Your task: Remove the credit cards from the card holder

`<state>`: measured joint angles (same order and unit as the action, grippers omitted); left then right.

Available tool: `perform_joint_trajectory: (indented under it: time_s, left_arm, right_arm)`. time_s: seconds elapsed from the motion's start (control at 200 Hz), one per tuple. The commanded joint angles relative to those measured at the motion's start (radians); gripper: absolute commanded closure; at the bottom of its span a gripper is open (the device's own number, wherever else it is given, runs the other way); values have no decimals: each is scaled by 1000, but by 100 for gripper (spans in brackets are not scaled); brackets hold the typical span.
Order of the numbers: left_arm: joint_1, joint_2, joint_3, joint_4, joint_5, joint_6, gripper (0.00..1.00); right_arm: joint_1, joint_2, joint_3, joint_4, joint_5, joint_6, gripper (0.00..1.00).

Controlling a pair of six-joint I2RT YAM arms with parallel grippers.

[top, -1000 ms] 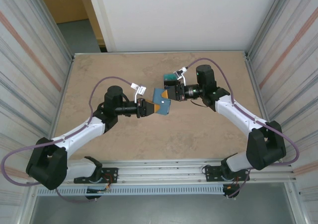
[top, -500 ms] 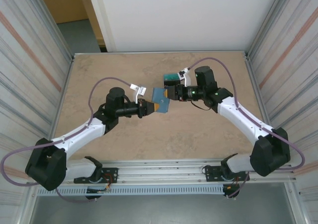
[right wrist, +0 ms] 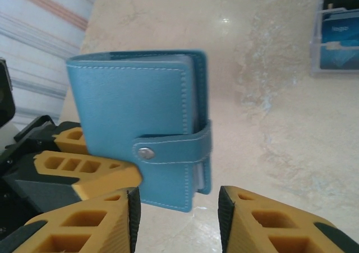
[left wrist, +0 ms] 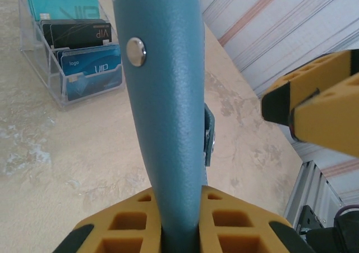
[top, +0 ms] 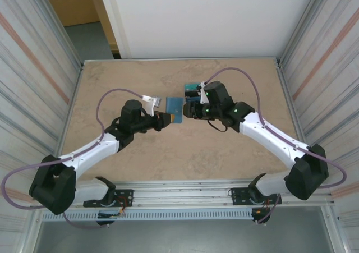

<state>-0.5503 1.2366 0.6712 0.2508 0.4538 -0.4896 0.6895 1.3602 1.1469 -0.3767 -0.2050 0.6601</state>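
Left gripper [top: 164,118] is clamped on one edge of the wallet [right wrist: 132,124], holding it upright off the table [top: 224,152] near centre. Snap strap [right wrist: 168,149] faces the right gripper [right wrist: 176,208], probably so it can be popped. Wallet closed, strap snapped. Right fingers are apart and empty, just short of the wallet at its 3 o'clock. Clear stand [left wrist: 61,99] with cards [left wrist: 78,34] is close at the wallet's 1 o'clock. There's open table from 4 to 8 o'clock.

**Tan table, one clear stand**

The table [top: 112,96] has a mottled beige, stone-look top; at about 1 o'clock from its middle sits a clear plastic stand [left wrist: 35,45]; its tiers hold credit cards [left wrist: 76,34], teal at the back, black in the middle, blue in front.
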Motion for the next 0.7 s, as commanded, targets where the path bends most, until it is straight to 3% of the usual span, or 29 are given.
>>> perform_joint_trajectory:
  time_s: [0.0, 0.692]
  left_arm:
    - [-5, 5, 2, 15, -28, 24, 100]
    - [-9, 21, 3, 31, -19, 17, 100]
  right_arm:
    - [32, 45, 67, -16, 31, 38, 59]
    - [55, 208, 154, 9, -25, 64, 65]
